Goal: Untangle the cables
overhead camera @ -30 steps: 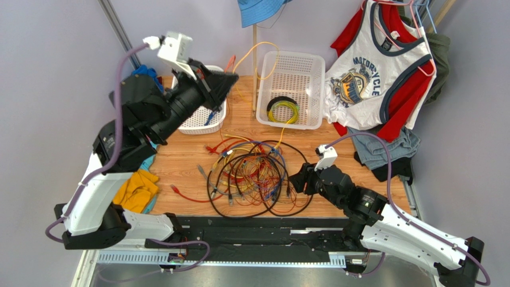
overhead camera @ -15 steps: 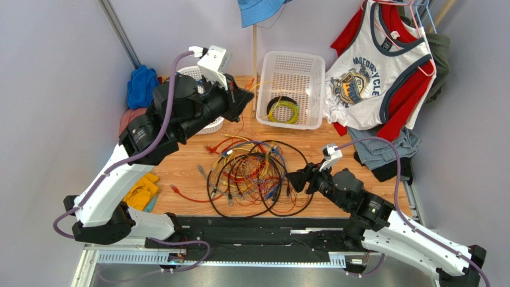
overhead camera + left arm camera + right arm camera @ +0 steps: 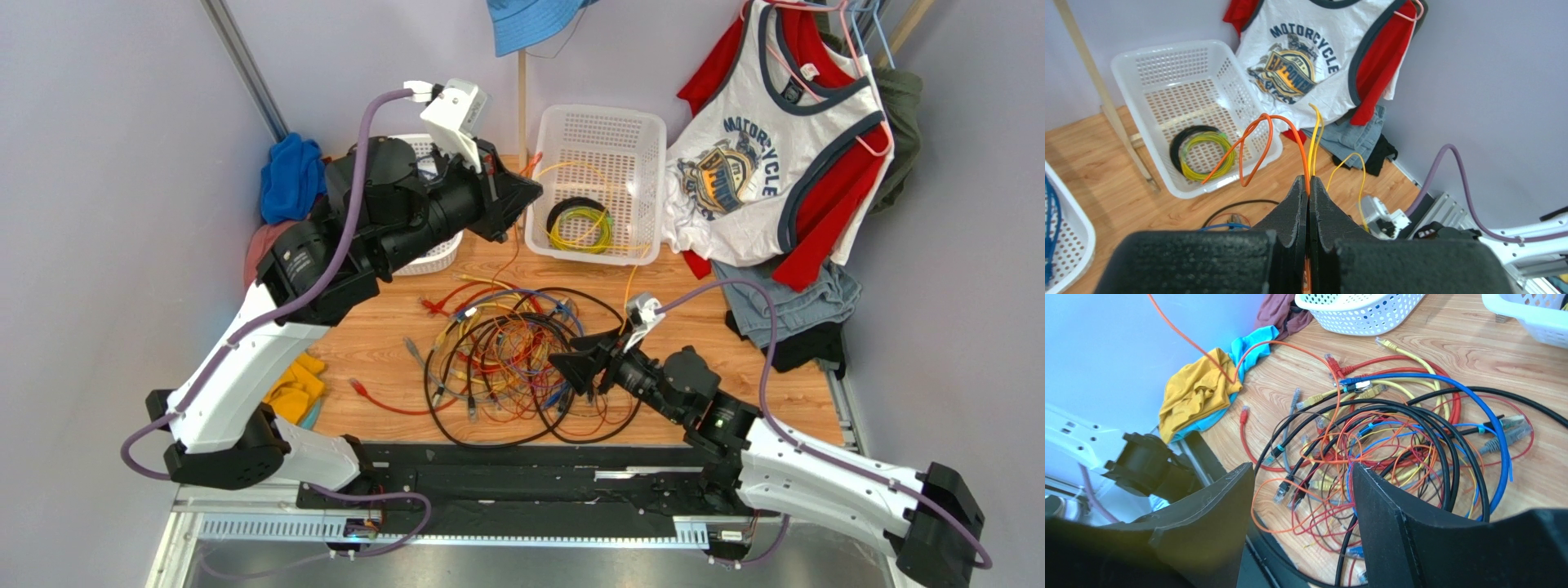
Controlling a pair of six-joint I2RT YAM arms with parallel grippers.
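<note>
- While the left gripper (image 3: 1309,187) hangs above the table beside the white basket (image 3: 601,132), its jaws are pressed together on thin orange and yellow strands of the cables (image 3: 505,353).
- Those strands lead down to the tangled pile on the wooden table (image 3: 368,325).
- The right gripper (image 3: 1301,471), jaws spread wide and holding nothing, hovers at the pile's near right edge.
</note>
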